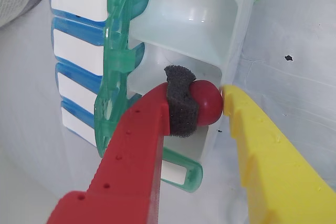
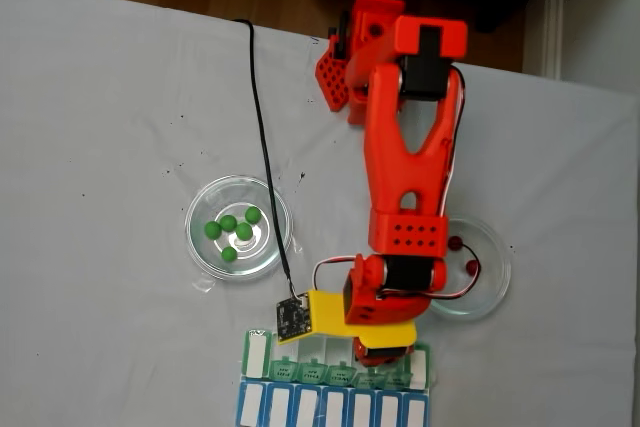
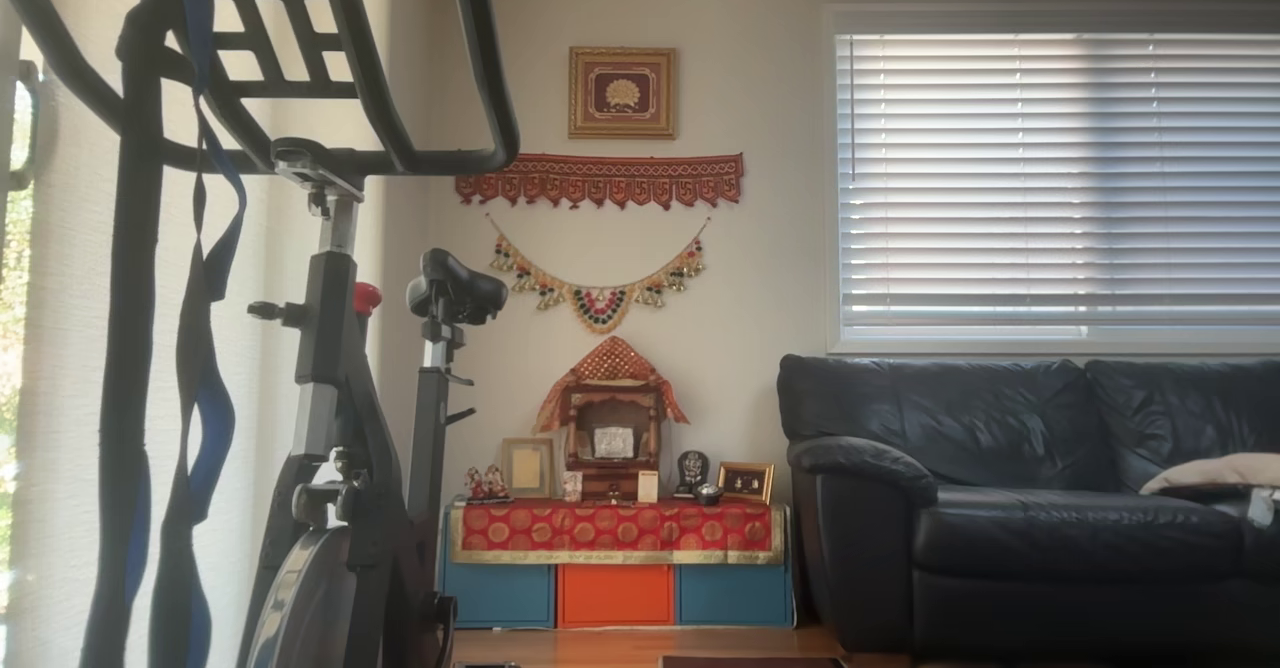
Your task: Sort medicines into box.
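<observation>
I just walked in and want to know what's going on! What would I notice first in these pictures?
First, the dark red ball pinched in the pincer, held right over an open compartment of the pill box in the wrist view. In the fixed view, the big orange arm reaches down to the box, with a glass dish of five green balls to its left. The other view shows a black sofa.

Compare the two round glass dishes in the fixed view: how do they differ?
The left dish holds five bright green balls; the right dish shows two dark red balls. The left dish is in full sight, while the arm covers part of the right dish. Both are clear, round and rest on the white table.
</observation>
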`<state>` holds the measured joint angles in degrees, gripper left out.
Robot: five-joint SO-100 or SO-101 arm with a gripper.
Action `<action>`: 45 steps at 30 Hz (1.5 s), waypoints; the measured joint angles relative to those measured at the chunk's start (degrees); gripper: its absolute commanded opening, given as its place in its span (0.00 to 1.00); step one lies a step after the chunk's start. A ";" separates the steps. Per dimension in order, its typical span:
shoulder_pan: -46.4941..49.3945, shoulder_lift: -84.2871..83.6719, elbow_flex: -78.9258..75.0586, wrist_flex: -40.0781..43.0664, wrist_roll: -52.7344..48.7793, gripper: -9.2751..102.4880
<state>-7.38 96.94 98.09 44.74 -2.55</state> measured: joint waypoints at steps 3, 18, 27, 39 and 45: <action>0.00 0.00 -0.26 0.09 0.00 0.10; 0.62 -0.09 -1.93 1.49 -0.79 0.10; 0.62 -0.09 -1.93 1.49 -0.97 0.17; 0.79 0.00 -2.02 2.37 -1.58 0.25; 0.79 0.00 -2.02 2.37 -1.58 0.27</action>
<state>-6.59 96.94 96.06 47.11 -4.13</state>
